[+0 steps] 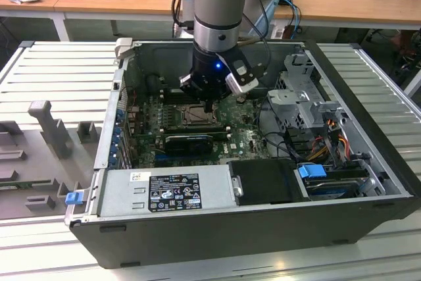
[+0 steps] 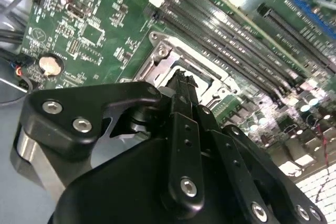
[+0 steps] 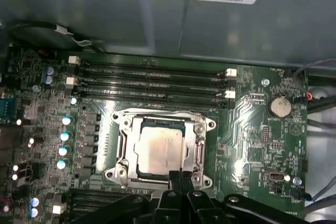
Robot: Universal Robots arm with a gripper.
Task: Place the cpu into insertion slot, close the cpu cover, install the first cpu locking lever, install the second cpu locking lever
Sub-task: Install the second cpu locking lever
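The cpu (image 3: pixel 157 150) lies flat in the socket on the green motherboard (image 3: pixel 252 145), its pale silver face up. The cpu cover (image 3: pixel 124 148) is a grey metal frame lying down around it. My gripper (image 3: pixel 181 178) is shut with nothing between its black fingers, and its tip hovers at the socket's edge. In the second wrist view the closed fingertips (image 2: pixel 181 85) point down at the cpu cover (image 2: pixel 157 51). In the exterior view my gripper (image 1: pixel 209 104) hangs inside the open computer case, just over the socket (image 1: pixel 191 116). I cannot tell how the locking levers stand.
Memory slots (image 3: pixel 152 80) run along two opposite sides of the socket. A coin battery (image 3: pixel 279 106) sits nearby. A black expansion card (image 1: pixel 191 141), the grey power supply (image 1: pixel 164 192), a drive cage (image 1: pixel 309 97) and loose cables (image 1: pixel 322 149) crowd the case around the board.
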